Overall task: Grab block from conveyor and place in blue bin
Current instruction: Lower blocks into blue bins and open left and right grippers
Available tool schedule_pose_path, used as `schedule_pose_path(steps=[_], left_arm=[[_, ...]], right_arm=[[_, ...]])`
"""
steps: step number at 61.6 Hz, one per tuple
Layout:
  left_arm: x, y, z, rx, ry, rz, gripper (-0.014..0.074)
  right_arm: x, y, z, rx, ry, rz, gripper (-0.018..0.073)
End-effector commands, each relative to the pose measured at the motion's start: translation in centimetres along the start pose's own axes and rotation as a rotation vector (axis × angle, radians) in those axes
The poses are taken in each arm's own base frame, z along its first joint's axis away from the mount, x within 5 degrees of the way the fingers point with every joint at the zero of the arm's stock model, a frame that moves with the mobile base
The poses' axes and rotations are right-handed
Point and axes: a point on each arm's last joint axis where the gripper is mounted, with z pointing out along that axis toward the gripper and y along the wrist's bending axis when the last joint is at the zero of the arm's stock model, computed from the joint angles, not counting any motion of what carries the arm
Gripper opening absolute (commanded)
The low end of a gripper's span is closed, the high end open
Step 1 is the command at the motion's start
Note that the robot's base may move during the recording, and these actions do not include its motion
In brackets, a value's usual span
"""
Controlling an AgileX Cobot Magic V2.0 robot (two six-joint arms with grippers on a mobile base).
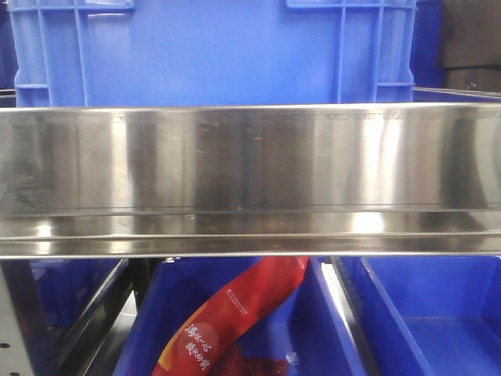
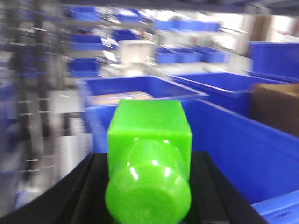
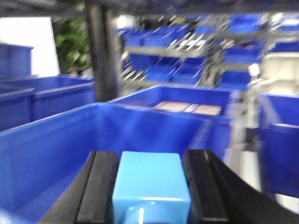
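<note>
In the right wrist view my right gripper (image 3: pixel 150 156) is shut on the small sky-blue block (image 3: pixel 150 182). Its black fingers (image 3: pixel 98 186) sit on both sides of the block, above the inside of a large blue bin (image 3: pixel 70 154). In the left wrist view my left gripper (image 2: pixel 149 158) is shut on a bright green block (image 2: pixel 149 126) with a rounded lower part. A blue bin wall (image 2: pixel 238 144) is just ahead and to its right. The conveyor is out of view. Neither gripper shows in the front view.
The front view is filled by a shiny steel shelf rail (image 1: pixel 250 180), with a big blue crate (image 1: pixel 211 47) above it. Below are blue bins (image 1: pixel 438 313), one holding a red packet (image 1: pixel 235 313). Both wrist views show blurred racks of blue bins behind.
</note>
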Motion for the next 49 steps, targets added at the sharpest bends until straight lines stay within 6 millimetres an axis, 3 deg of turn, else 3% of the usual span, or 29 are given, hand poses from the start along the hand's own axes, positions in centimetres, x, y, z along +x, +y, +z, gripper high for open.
schedule_pose_path(steps=[1, 12, 19, 32, 35, 40, 49], left_arm=[[-0.9, -1.1, 2.0, 0.055, 0.001, 0.01, -0.0111], [-1.7, -2.7, 7.5, 0.107, 0.049, 0.013, -0.0111], [-1.4, -3.2, 11.3, 0.111, 0.089, 0.015, -0.0111], [0.4, -4.4, 15.6, 0.132, 0.157, 0.02, -0.0095], [0.9, -4.5, 16.1, 0.132, 0.172, 0.021, -0.0031], [1.4, -4.6, 16.4, 0.137, 0.194, -0.002, 0.014], [1.5, -4.7, 16.4, 0.142, 0.202, -0.034, 0.057]], right_arm=[[-1.0, 0.8, 2.1, -0.031, -0.019, -0.016, -0.0162], [-1.5, 1.9, 6.7, -0.063, 0.011, -0.015, -0.0162], [-0.7, 2.0, 9.6, -0.063, 0.054, -0.017, -0.0162], [1.2, 2.2, 12.1, -0.064, 0.116, -0.005, -0.0151], [1.4, 2.2, 12.2, -0.064, 0.124, -0.006, -0.01], [1.7, 2.2, 12.4, -0.064, 0.137, -0.006, 0.0094], [1.6, 2.2, 12.4, -0.063, 0.13, -0.006, 0.0496]])
